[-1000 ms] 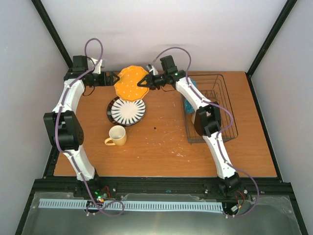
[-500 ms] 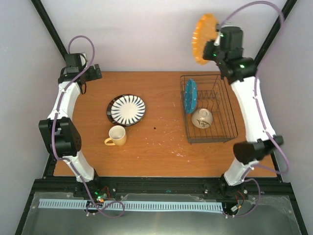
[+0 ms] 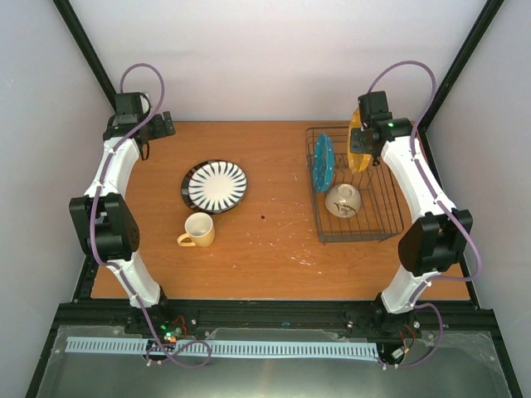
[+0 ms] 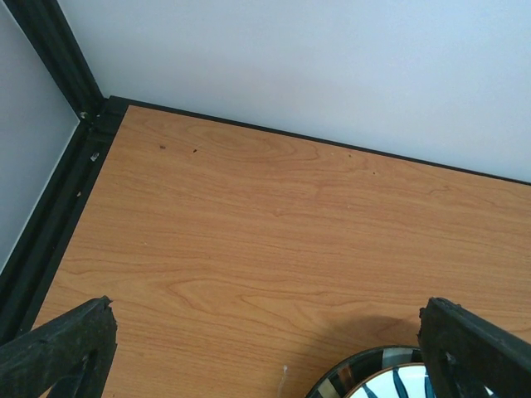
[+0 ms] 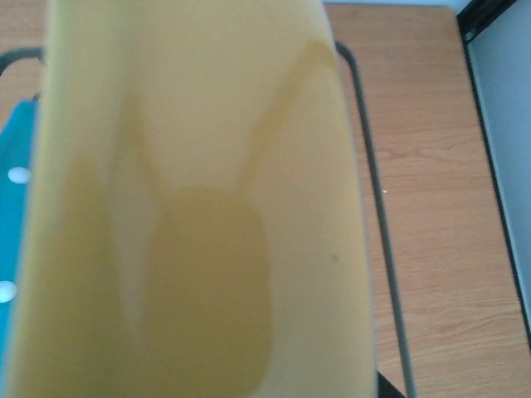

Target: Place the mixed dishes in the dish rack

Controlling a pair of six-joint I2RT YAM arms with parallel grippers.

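Orange-yellow dotted plate (image 3: 355, 154) stands on edge, grasped by the right tool (image 3: 366, 143) over the far end of the dish rack (image 3: 390, 219); whether it touches the wires is hard to tell. Beside it the teal plate (image 3: 323, 162) and cream bowl (image 3: 343, 201) sit in the rack. The striped-rim plate (image 3: 215, 185) and yellow mug (image 3: 199, 230) lie on the table (image 3: 274, 245). The left tool (image 4: 270, 348) is released, holding nothing.

The table (image 3: 274, 240) is smooth wood-grain board with a matt finish and pale scuffs near its middle. The dish rack (image 3: 362, 239) is thin dark metal wire. The striped-rim plate (image 3: 215, 185) looks glazed and glossy, catching light at its centre. The orange-yellow plate (image 5: 199, 207) shows a smooth, satin surface. The arm shells (image 3: 116, 166) are glossy white plastic.
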